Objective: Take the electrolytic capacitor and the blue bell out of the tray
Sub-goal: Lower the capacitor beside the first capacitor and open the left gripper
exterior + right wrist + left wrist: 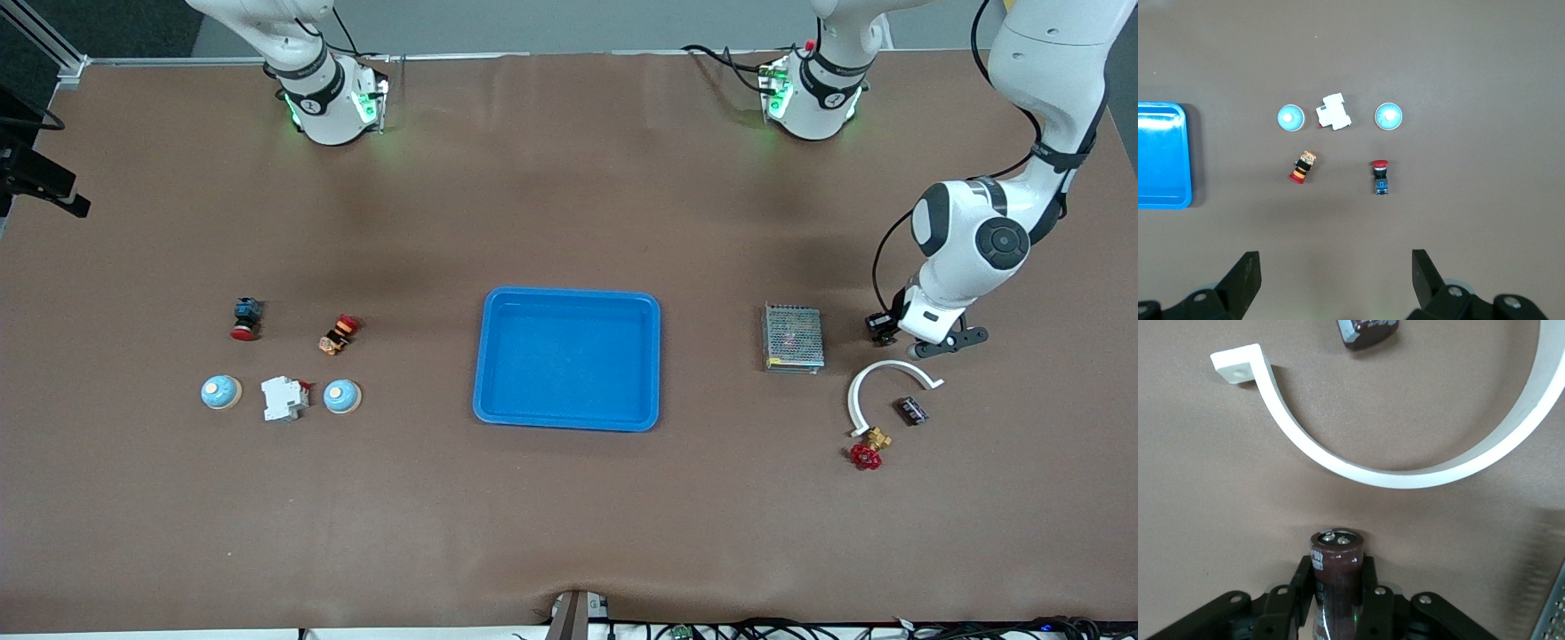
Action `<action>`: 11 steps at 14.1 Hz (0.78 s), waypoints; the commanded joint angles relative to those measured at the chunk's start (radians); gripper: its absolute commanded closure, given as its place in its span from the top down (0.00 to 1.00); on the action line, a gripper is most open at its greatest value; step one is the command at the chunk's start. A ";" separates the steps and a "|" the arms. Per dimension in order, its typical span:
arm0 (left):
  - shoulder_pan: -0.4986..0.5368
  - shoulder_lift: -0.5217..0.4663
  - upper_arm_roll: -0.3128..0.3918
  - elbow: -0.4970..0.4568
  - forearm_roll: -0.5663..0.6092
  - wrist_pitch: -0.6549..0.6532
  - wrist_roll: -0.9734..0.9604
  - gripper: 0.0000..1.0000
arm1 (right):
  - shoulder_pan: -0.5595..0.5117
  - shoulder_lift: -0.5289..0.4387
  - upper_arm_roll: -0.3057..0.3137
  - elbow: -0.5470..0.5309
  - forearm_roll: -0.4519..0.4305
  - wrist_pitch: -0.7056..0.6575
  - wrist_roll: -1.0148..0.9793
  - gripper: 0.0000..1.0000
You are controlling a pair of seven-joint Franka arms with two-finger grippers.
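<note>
Now the left pincer (1336, 597) is gripping a dark capacitor (1335, 568) low over the desk (569, 533), beside a white curved bracket (1405, 470). Meanwhile the right pincer (1336, 277) is waiting wide open, empty, above two blue bells (1290, 118) (1388, 116).

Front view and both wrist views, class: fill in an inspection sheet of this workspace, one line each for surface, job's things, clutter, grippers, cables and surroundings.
Surface: brown table, blue tray at its middle, nothing in it.
Job's things: capacitor in the left gripper; second capacitor on the table; two bells toward the right arm's end.
Clutter: white curved bracket, red valve, metal mesh box, white breaker, two push buttons.
Grippers: left gripper shut on the capacitor; right gripper open, waiting above the bells.
Cables: along the table edge nearest the front camera.
Surroundings: grey floor past the far edge, metal frame at the top left.
</note>
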 commanded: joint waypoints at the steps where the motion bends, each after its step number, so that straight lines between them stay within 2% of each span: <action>1: 0.007 0.005 -0.004 0.011 0.018 0.008 0.016 1.00 | -0.012 -0.070 0.010 -0.058 0.012 0.034 -0.003 1.00; 7: 0.039 -0.041 -0.007 0.024 0.018 -0.006 0.018 1.00 | -0.006 -0.139 0.019 -0.174 0.006 0.138 0.007 1.00; 11: 0.073 -0.054 -0.009 0.031 0.018 -0.014 0.071 1.00 | 0.008 -0.090 0.025 -0.039 -0.061 0.086 0.014 1.00</action>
